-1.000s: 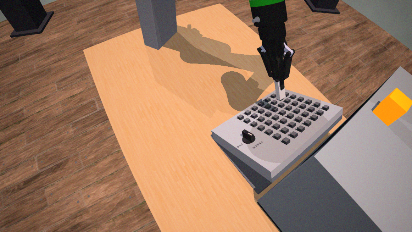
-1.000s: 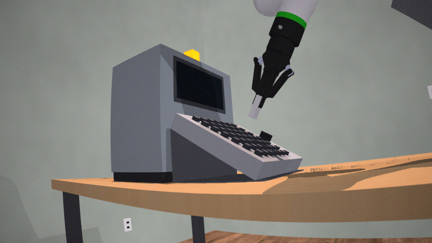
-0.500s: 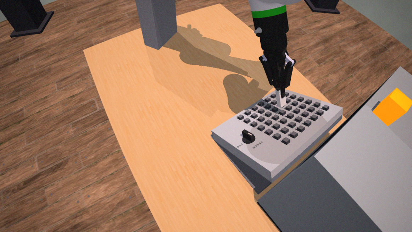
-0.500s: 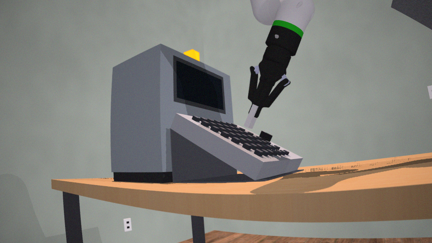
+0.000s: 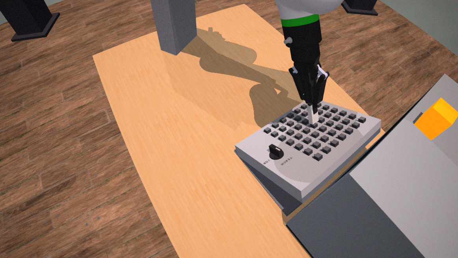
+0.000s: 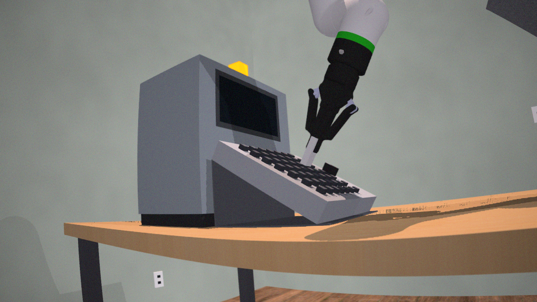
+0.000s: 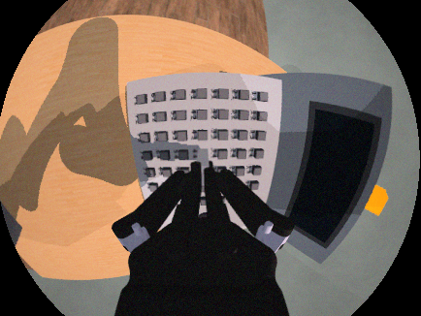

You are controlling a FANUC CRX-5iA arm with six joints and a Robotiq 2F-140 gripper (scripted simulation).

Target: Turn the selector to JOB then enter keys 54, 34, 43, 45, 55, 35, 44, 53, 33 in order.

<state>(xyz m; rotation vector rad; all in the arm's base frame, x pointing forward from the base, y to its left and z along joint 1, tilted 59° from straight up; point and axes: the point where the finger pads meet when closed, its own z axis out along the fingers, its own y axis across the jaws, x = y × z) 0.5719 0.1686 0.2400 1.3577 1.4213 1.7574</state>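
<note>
- selector [image 5: 274,151] not yet turned to job, no keys lit
- gripper [image 5: 312,117] clenched on nothing, tips down on keypad [image 5: 368,126] at its 12 o'clock side
- all nine entries left

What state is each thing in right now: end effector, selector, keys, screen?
end effector: shut on nothing, fingertips down among the keys
selector knob: not yet at JOB; exact pointing cannot tell
keys: none lit
screen: dark
orange block on top of the machine: no glow that I can tell
</note>
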